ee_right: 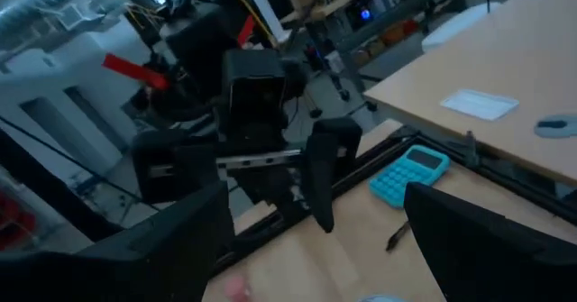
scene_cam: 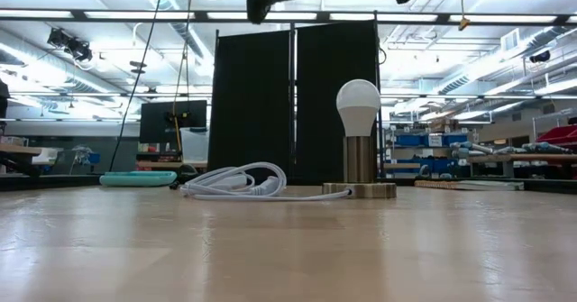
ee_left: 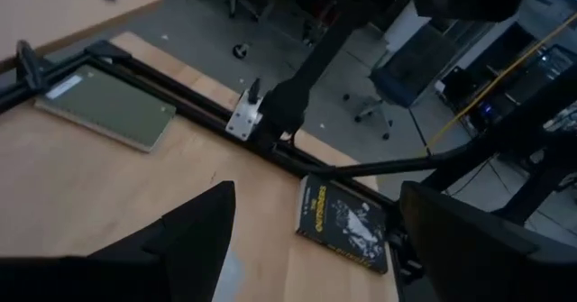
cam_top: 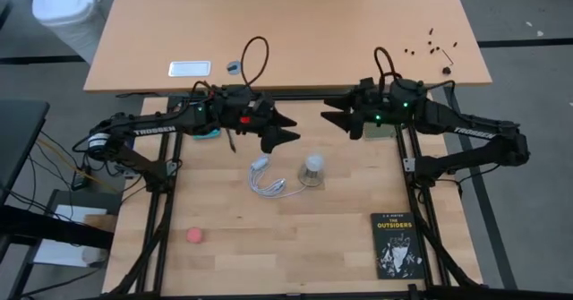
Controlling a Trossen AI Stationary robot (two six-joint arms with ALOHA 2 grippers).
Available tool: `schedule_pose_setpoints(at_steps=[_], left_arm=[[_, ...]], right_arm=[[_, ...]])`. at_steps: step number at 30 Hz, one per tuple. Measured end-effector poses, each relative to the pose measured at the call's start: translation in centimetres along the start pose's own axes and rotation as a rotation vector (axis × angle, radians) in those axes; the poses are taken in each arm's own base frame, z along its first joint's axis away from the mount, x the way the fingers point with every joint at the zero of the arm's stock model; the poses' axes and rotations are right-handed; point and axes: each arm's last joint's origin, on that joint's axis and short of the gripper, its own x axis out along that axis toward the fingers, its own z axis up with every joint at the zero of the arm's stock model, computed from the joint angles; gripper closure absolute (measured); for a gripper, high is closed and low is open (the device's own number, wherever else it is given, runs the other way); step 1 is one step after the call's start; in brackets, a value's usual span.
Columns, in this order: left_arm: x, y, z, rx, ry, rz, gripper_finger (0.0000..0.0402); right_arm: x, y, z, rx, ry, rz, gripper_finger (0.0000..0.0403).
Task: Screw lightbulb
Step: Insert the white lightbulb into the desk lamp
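Note:
The white frosted lightbulb (cam_top: pixel 312 164) stands upright with its grey base in the round metallic socket disc (cam_top: pixel 310 178), which rests on the table; it shows in the low view too (scene_cam: pixel 358 106). A white cord (cam_top: pixel 269 182) lies coiled left of the disc. My left gripper (cam_top: pixel 288 128) is open and empty, raised above the table, behind and left of the bulb. My right gripper (cam_top: pixel 329 116) is open and empty, raised behind and right of the bulb. Both point toward each other.
A black book (cam_top: pixel 397 244) lies at the near right. A pink ball (cam_top: pixel 195 235) lies at the near left. A teal calculator (scene_cam: pixel 138 178) lies under the left arm. A grey-green notebook (ee_left: pixel 106 107) lies under the right arm. The far table holds a white card (cam_top: pixel 189 68).

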Motion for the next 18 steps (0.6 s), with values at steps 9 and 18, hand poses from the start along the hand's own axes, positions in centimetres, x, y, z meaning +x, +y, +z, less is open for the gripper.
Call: schedule_pose_setpoints(at_steps=[9, 18], left_arm=[[-0.4, -0.8, 1.3, -0.038, -0.050, 0.000, 0.0103], [-0.5, -0.5, 0.5, 0.037, 0.068, 0.025, 0.0140]], right_arm=[[-0.2, -0.2, 0.1, 0.056, 0.064, 0.004, 0.0077], [-0.4, 0.4, -0.2, -0.015, 0.297, -0.091, 0.0106]])
